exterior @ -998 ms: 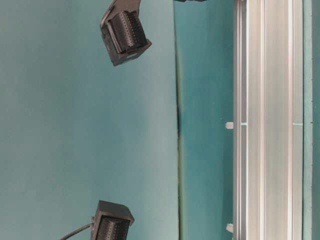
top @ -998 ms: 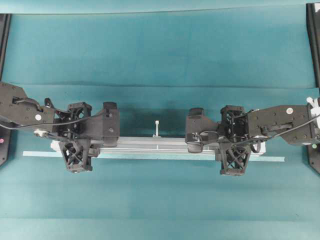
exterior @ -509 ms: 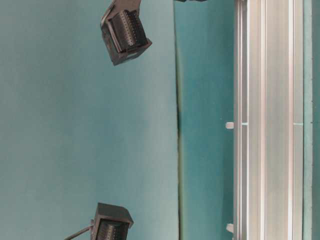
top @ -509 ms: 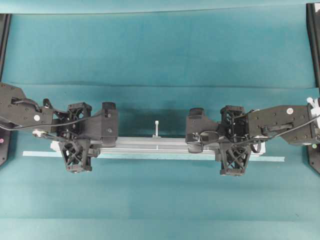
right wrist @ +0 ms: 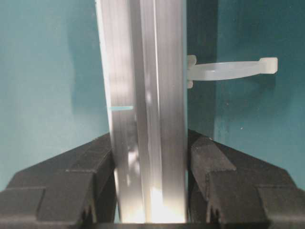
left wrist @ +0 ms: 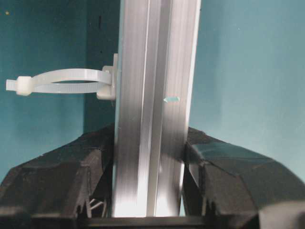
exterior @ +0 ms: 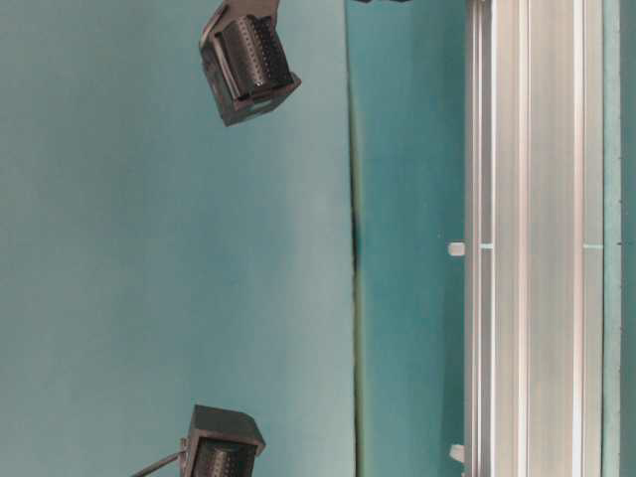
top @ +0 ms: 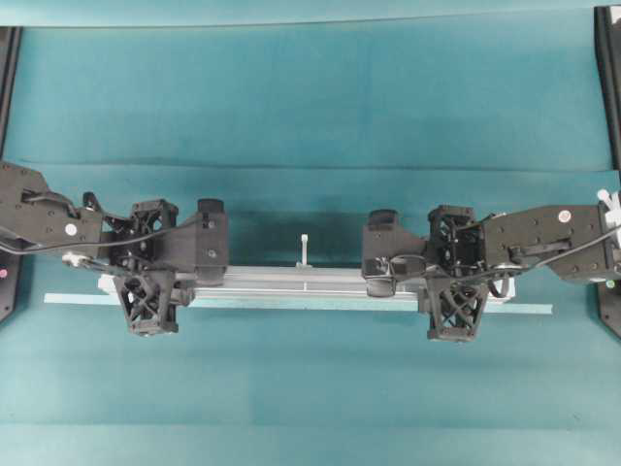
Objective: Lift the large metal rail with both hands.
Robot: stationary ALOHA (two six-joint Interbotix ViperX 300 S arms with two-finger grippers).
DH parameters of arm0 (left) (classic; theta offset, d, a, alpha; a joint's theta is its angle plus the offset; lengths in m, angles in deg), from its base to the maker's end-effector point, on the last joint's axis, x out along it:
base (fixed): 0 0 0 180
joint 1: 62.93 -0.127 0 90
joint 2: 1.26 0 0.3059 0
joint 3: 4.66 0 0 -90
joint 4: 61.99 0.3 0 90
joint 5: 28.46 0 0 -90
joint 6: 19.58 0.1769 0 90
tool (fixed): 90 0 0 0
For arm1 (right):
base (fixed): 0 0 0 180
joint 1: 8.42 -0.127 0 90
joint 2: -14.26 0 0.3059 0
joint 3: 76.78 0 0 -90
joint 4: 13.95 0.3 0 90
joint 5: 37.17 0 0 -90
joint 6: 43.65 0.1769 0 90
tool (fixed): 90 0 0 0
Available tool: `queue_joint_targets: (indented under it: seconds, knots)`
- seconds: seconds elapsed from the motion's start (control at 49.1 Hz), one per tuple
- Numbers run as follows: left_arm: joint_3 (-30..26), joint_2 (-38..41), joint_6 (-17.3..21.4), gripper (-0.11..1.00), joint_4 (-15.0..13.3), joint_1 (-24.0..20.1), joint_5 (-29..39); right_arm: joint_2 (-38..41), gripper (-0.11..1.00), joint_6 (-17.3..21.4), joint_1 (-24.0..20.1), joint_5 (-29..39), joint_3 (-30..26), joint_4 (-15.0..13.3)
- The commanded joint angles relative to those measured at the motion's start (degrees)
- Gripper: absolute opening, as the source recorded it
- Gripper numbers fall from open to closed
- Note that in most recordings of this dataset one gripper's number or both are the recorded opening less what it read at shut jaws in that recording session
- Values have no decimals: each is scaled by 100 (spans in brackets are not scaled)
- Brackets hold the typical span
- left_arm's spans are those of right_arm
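Nothing had visibly moved; both grippers, left gripper [top: 146, 274] and right gripper [top: 453, 282], clamped the large metal rail [top: 306, 280], lying three-to-nine o'clock. Uneven lifting could tilt it, slipping the fingers [left wrist: 224, 171].

Teal cloth [top: 310, 97]; thin pale tape strip [top: 524, 309] flat along it.

A teal cloth [top: 310, 97] covered the whole work surface, matte and evenly lit, with soft shadows near the middle. A faint horizontal crease [top: 310, 167] ran across it from left to right, and a second fold line [top: 310, 425] crossed near the lower edge. A paler teal backdrop [top: 291, 10] rose along the far edge. Black frame pieces [top: 609, 78] stood at the far left and right edges.
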Motion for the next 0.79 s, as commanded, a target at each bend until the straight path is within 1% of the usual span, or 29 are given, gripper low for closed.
queue_joint_targets:
  seconds: [0.0, 0.306, 0.469, 0.591, 0.774]
  knots:
    - [-70, -44, -44, 36, 9, -18, -193, 53, 38, 44, -18, -70, -9, 18]
    - [88, -26, -79, 36, 9, -18, -624, 53, 39, 44, 0, -70, -9, 18]
    - [149, 35, -88, 36, 0, -18, -694, 53, 39, 53, 9, -70, -9, 9]
    - [158, 97, -132, 36, 0, -18, -756, 44, 45, 70, 18, -62, 0, 18]
    - [114, 149, -272, 36, 0, -18, -870, 44, 45, 70, 18, -53, 0, 18]
